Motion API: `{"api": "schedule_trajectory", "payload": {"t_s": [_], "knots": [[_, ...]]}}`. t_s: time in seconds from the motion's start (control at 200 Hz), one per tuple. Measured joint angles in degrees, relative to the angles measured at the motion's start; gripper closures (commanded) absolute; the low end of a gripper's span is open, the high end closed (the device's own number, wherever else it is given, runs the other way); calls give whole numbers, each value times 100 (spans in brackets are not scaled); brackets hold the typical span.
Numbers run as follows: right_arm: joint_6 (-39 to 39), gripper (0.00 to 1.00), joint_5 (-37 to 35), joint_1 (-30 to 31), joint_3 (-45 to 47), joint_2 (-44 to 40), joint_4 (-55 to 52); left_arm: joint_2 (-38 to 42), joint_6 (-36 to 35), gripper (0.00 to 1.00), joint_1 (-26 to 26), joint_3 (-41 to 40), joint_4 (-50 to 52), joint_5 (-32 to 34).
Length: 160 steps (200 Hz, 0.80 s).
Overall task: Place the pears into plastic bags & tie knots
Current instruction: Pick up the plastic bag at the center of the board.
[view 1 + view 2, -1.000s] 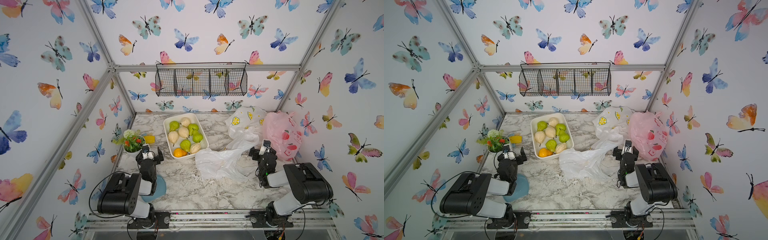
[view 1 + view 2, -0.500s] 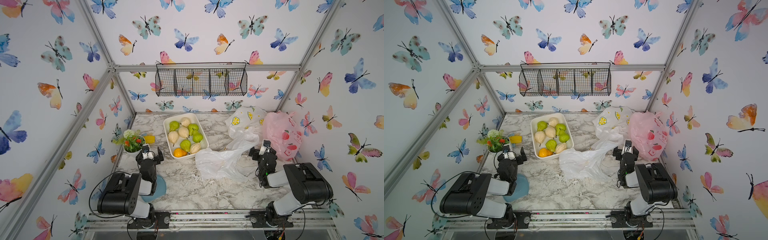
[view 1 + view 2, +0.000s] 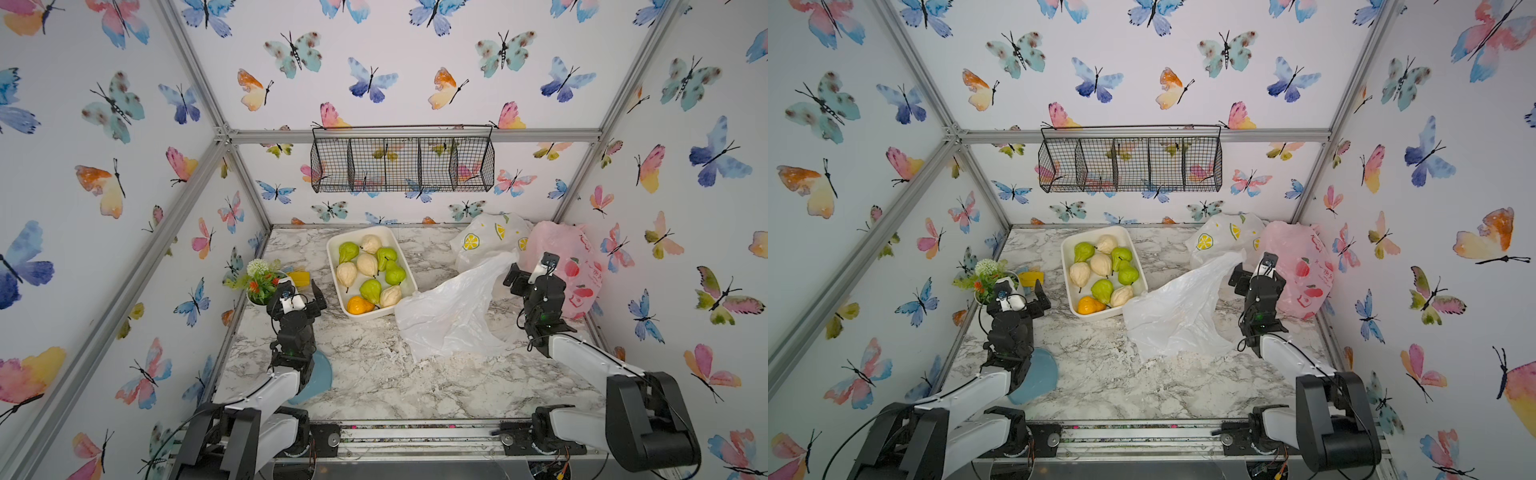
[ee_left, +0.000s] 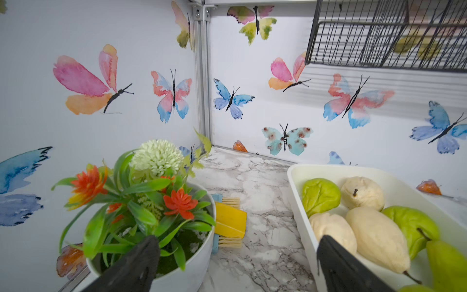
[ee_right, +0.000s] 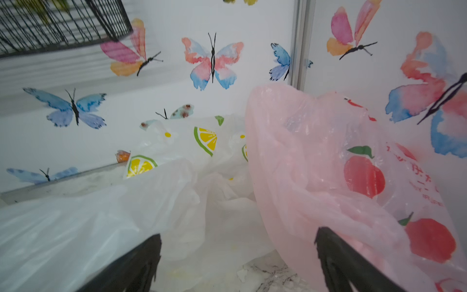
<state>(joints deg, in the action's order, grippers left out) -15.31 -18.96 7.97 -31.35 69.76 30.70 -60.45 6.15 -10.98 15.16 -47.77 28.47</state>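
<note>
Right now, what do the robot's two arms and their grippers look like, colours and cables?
Both arms match: the left arm and right arm have white tube-like links between boxy black joints, with thin black cables looping beside them. The left gripper and right gripper each carry two black, tapered fingers and a small white camera mount behind them.

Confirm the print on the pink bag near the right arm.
Pink bag: red fruits with green leaves, plus red lettering; best in right wrist view.

pears [image 3: 369, 266]: nine, four green, four cream, one orange, lying packed in white tray [image 3: 331, 270]
clear-white bag [image 3: 451, 309]: lying crumpled, touching tray corner
lemon bag [image 3: 484, 241]: slumping at back
pink bag [image 3: 561, 249]: sitting puffed, back right corner
</note>
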Motion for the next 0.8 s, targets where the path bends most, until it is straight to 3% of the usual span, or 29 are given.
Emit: {"api": "schedule_trajectory", "payload": {"t_s": [0.065,0.195,0.33,0.415,0.616,0.801], "knots": [[-619,1,208,-2,-22,-306,-568,286,455,1,-28,319,750,59],[-1169,17,1338,-61,-57,-337,-1585,470,1600,1,42,1126,2406,107],[-1447,21,2404,-52,-273,-122,-2817,546,2114,14,739,1714,3407,-1325],[-1510,21,2848,-52,-275,-238,-3565,546,2120,19,885,2065,3995,-1939],[-1375,13,3169,-52,-767,-855,-5219,199,1950,19,437,3252,5427,-2398],[-1390,12,3630,-52,-1775,-686,-5519,-68,1823,17,-256,3893,6164,-2363]]}}
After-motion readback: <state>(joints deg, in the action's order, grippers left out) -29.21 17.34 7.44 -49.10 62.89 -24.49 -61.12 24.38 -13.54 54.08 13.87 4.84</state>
